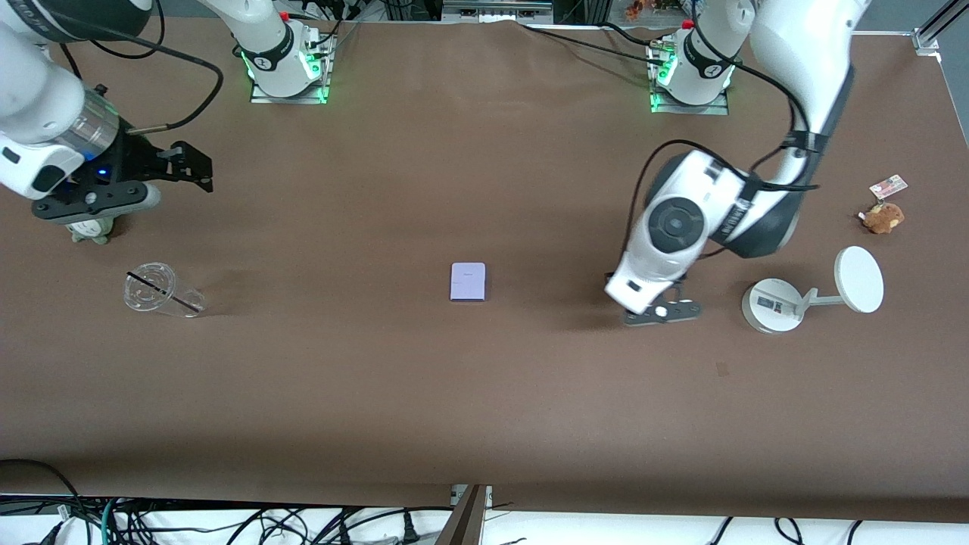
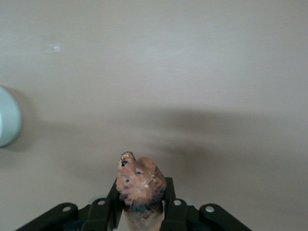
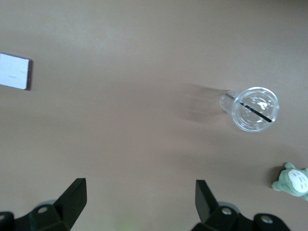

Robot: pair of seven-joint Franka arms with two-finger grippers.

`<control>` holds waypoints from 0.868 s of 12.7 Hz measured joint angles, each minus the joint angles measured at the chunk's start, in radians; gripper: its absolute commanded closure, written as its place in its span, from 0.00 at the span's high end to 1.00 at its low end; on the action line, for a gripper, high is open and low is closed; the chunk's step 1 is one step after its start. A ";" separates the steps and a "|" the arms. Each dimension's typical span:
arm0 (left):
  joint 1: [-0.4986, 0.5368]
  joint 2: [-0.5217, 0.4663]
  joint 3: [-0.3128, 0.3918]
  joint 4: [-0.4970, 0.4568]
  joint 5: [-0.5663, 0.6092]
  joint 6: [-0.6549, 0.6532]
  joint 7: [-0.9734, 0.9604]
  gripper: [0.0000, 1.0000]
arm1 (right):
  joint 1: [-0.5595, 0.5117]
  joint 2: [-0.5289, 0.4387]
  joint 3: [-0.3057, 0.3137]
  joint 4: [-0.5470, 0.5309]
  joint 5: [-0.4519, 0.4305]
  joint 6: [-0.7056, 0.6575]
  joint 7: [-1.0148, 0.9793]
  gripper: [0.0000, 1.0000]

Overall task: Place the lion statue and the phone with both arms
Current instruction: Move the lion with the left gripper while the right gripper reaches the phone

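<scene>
Surface: a brown cloth-covered table (image 1: 469, 409), with loose cables along the floor edge nearest the front camera and both arm bases bolted at the other long edge, green lights lit.

The phone (image 1: 468, 281) lies flat near the table's middle, untouched; faint marks on its face are unreadable.

The left gripper (image 1: 660, 312) hangs low over the table between the phone and the white round stand (image 1: 772, 304). The front view hides what it carries. The left wrist view shows the jaws closed on the lion statue (image 2: 139, 185), head end protruding.

The right gripper (image 1: 198, 168) hovers over the right arm's end of the table, jaws wide apart and empty, as the right wrist view confirms. That view shows the grey-green plush (image 3: 293, 181) in part; the front view shows it mostly covered by the arm.

A clear lidded cup (image 1: 155, 289) with a dark straw stands upright nearby.

A tan plush toy (image 1: 883, 217) and a small card (image 1: 888, 185), its print illegible, sit at the left arm's end.
</scene>
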 measured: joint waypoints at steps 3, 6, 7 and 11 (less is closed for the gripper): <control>0.131 0.009 0.007 -0.017 0.000 -0.007 0.212 0.21 | 0.082 0.023 0.004 0.000 0.001 0.009 0.052 1.00; 0.219 0.046 0.007 -0.024 0.000 -0.005 0.316 0.20 | 0.184 0.082 0.008 0.000 0.021 0.078 0.210 1.00; 0.227 0.060 0.006 -0.025 0.000 -0.001 0.331 0.20 | 0.213 0.106 0.008 0.000 0.038 0.107 0.265 1.00; 0.265 0.100 0.006 -0.027 0.000 0.027 0.405 0.20 | 0.310 0.213 0.009 0.000 0.058 0.251 0.377 1.00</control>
